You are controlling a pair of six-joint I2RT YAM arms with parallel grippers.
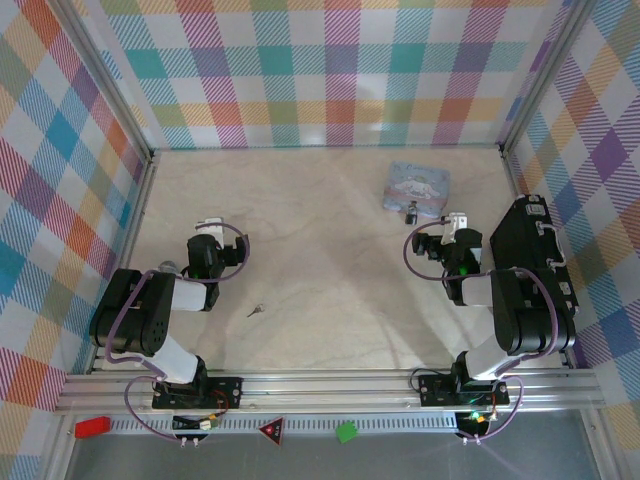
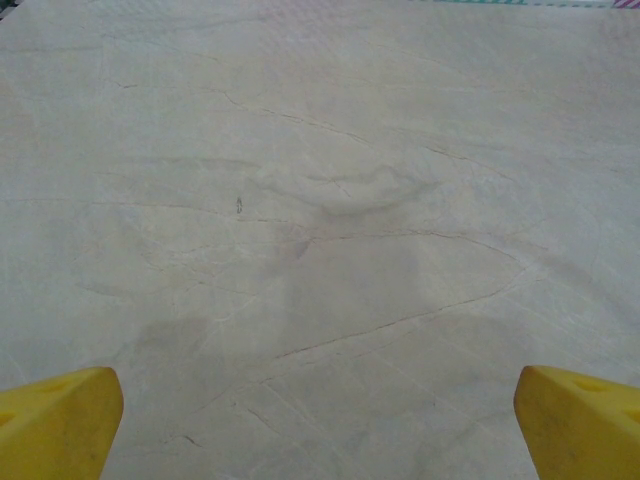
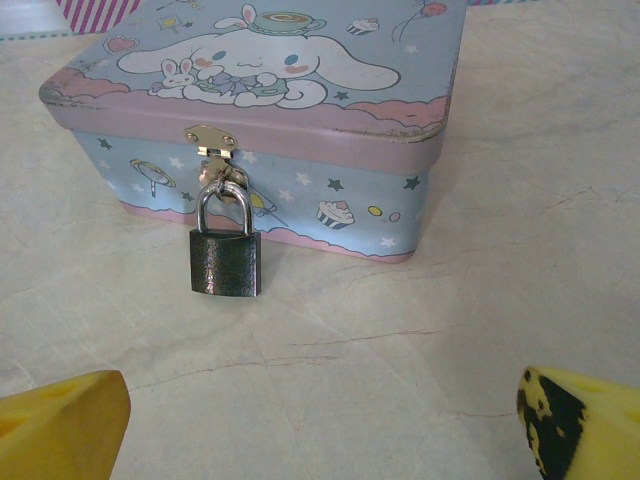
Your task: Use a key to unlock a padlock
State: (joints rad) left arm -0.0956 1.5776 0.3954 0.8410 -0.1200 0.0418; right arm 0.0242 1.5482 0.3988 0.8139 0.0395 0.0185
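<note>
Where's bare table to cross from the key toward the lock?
Free: the wide pale marbled tabletop between the tiny silvery key and the light-blue cartoon tin box. Crowded: the right side, where the dark metal padlock hangs on the tin near the black case.
</note>
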